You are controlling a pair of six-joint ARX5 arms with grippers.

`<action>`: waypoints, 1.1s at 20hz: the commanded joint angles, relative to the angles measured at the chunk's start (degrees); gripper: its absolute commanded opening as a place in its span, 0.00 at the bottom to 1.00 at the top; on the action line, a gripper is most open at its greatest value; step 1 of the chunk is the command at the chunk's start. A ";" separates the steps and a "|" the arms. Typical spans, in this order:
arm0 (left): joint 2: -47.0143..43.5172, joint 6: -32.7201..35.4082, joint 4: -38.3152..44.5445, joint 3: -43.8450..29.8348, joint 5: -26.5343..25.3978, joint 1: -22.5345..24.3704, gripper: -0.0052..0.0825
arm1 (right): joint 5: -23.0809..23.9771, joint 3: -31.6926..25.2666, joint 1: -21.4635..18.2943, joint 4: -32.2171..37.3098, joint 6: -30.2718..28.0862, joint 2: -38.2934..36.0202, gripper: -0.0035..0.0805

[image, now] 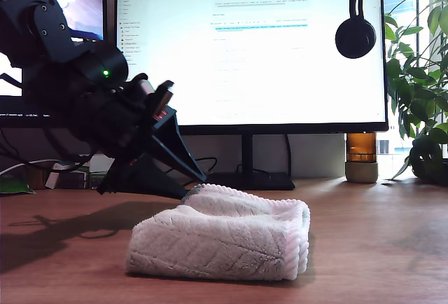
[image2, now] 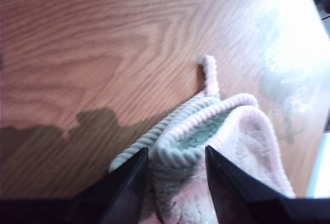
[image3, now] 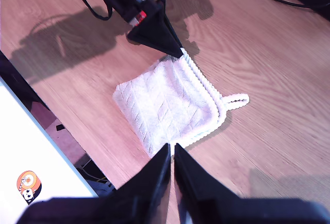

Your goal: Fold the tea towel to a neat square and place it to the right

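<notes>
The tea towel (image: 224, 241) lies folded into a thick square pad on the wooden desk (image: 378, 248), pale and fluffy with a ribbed pink trim. My first gripper (image: 189, 181) comes in from the exterior view's left and meets the pad's back corner. In the first wrist view its two black fingers (image2: 129, 182) stand either side of the tea towel's (image2: 242, 146) folded corner, pressing on it. A small hanging loop (image2: 210, 74) sticks out onto the wood. My second gripper (image3: 171, 146) hangs high above the tea towel (image3: 165, 105), shut with nothing held, and looks down on my first gripper (image3: 178, 53).
A wide monitor (image: 252, 52) stands behind the towel, with headphones (image: 355, 34) hung on its top corner. An amber jar (image: 361, 157) and a leafy plant (image: 420, 94) stand at the exterior view's right. Cables lie around the monitor foot (image: 248, 178).
</notes>
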 commanded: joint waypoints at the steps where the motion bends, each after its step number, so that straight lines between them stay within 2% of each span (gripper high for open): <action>1: 1.27 0.31 -0.42 0.02 -0.13 -0.24 0.41 | 0.02 -0.15 0.26 0.46 0.00 0.22 0.03; 7: 1.31 0.74 -0.96 0.02 -1.60 -0.83 0.41 | 0.02 -0.15 0.26 1.07 0.00 0.22 0.03; 16: 3.21 0.72 -0.55 0.02 -0.20 -1.92 0.40 | 0.00 -0.15 0.26 1.01 0.02 0.22 0.03; 17: 3.19 0.72 -0.02 0.07 -0.17 -1.92 0.37 | 0.00 -0.15 0.26 1.03 0.04 0.22 0.03; 20: 3.19 0.74 0.55 0.52 -0.11 -1.92 0.14 | 0.00 -0.15 0.26 1.01 0.02 0.22 0.03; 22: 3.17 0.72 0.63 1.20 1.03 -1.88 0.03 | 0.00 -0.15 0.26 1.03 0.02 0.22 0.03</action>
